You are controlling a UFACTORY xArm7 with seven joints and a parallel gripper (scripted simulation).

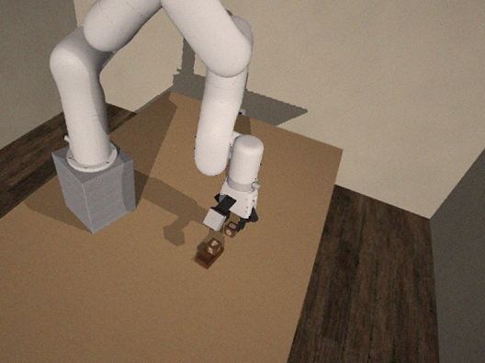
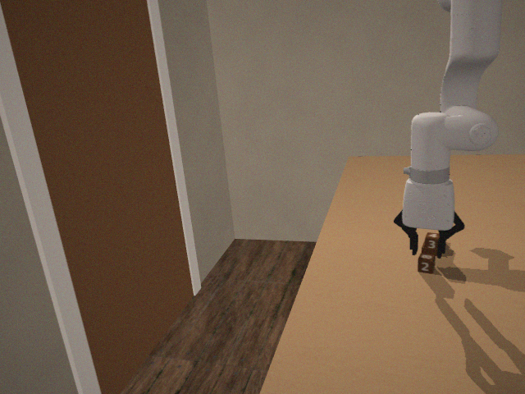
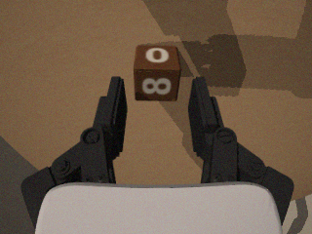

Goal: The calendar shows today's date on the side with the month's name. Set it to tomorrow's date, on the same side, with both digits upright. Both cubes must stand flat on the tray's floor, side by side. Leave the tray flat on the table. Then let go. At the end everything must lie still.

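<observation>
A brown digit cube stands loose on the table, behind the tray. In the wrist view it shows a 0 on one face and an 8 on the face below it; the exterior view shows a 2 on it. My gripper points straight down over this cube. It is open, with one finger on each side of the cube and a gap at both sides. The small dark brown tray lies flat on the table in front. A second cube stands in it and shows a 3 in the exterior view.
The arm's grey base stands at the table's left. The table's right edge drops to a dark wood floor. A wall stands behind the table.
</observation>
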